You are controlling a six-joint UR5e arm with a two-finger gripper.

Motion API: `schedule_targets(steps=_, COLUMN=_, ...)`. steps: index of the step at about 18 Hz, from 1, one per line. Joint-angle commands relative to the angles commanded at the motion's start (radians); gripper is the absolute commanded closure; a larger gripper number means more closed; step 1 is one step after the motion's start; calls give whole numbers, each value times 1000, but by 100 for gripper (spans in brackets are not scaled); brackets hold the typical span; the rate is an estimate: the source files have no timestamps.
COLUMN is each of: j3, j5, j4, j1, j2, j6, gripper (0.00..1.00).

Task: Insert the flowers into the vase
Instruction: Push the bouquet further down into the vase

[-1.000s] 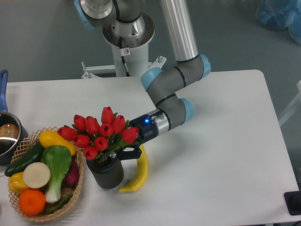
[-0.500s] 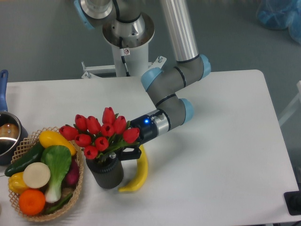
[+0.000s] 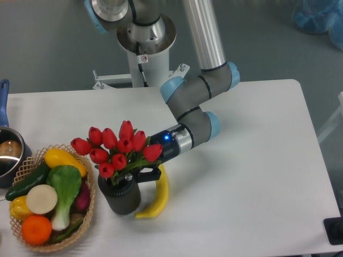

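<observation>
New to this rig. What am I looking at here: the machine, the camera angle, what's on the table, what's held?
One jointed robot arm, filmed by a fixed camera looking down at a white table. Its gripper is partly hidden behind the flowers, a bunch of red tulips, so I cannot tell whether the jaws are open or shut. The bunch sits over the vase, a short dark cylinder, with the stems reaching into its mouth. Beside the vase lies a banana. On the left is a wicker basket of vegetables and fruit, and a metal pot at the edge.
</observation>
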Motion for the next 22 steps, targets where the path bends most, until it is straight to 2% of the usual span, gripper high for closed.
schedule_targets(steps=4, j3=0, j5=17, j4=0, j1=0, j2=5, j6=0, gripper=47)
schedule_targets(steps=12, j3=2, j5=31, j4=-2, j1=0, j2=9, j6=0, gripper=33)
schedule_targets(steps=17, j3=2, j5=31, j4=0, j1=0, j2=11, j6=0, gripper=31)
schedule_targets(steps=22, j3=3, j5=31, j4=-2, j1=0, j2=11, j6=2, gripper=25)
